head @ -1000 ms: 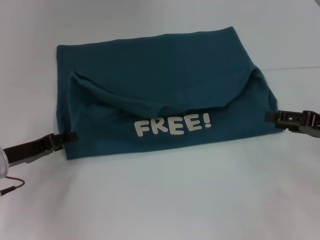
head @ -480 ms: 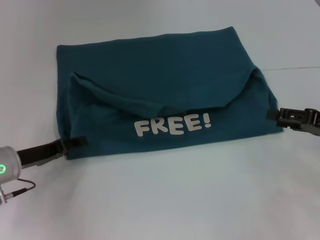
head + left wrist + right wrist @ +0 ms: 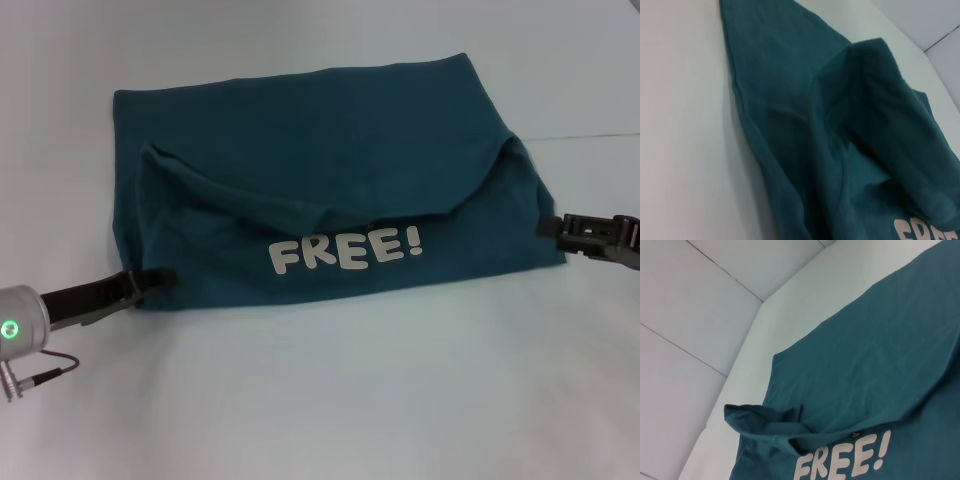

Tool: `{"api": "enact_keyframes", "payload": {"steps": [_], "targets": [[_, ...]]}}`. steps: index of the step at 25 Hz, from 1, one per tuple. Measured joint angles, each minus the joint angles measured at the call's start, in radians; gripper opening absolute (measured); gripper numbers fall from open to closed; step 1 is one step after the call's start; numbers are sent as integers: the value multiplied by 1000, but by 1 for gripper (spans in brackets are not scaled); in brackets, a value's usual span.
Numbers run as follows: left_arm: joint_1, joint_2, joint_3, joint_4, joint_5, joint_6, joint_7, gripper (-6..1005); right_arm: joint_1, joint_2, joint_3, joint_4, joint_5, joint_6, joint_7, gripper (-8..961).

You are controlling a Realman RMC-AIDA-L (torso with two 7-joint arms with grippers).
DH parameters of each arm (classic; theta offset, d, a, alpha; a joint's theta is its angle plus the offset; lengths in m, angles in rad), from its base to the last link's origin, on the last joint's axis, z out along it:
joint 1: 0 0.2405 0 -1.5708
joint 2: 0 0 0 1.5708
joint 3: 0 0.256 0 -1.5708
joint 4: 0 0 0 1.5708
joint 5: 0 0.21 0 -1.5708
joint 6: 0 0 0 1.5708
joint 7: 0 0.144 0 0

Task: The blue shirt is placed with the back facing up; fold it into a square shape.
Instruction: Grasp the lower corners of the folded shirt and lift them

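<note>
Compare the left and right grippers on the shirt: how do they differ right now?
The left gripper is at the blue shirt's near left corner; the right gripper is at its right edge, farther back. The left angles up toward the cloth; the right lies nearly level. Both are dark; the left touches the shirt's edge, the right hovers above it.

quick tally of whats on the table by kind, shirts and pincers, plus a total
shirts: 1, the blue shirt, partly folded with the white FREE! lettering showing
pincers: 2, the left pincer at the shirt's near left corner and the right pincer at its right edge
total: 3
</note>
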Motion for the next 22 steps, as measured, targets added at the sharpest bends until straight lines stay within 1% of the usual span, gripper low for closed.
{"api": "enact_keyframes", "payload": {"steps": [3,9,13,17,19,20,22], "targets": [[2,-2,0,8,3,4,-3,514,5,0,-1,-1,-3,1,0,713],[2,-3,2,10,6,10,0,252,19,-14,-15,-2,-13,2,9,713],[2,0,2,23,6,44,-2,71,57,-42,-25,-2,-106,2,62,713],[-3,6,2,43,6,84,-13,41,128,-76,-28,-2,-241,46,165,714],[-6,8,2,53,6,97,-27,26,167,-86,-29,-2,-309,80,218,714],[-8,9,3,58,6,102,-34,18,187,-89,-30,-2,-344,97,244,714],[-11,12,8,68,6,108,-49,3,222,-88,-36,-2,-411,138,282,714]]}}
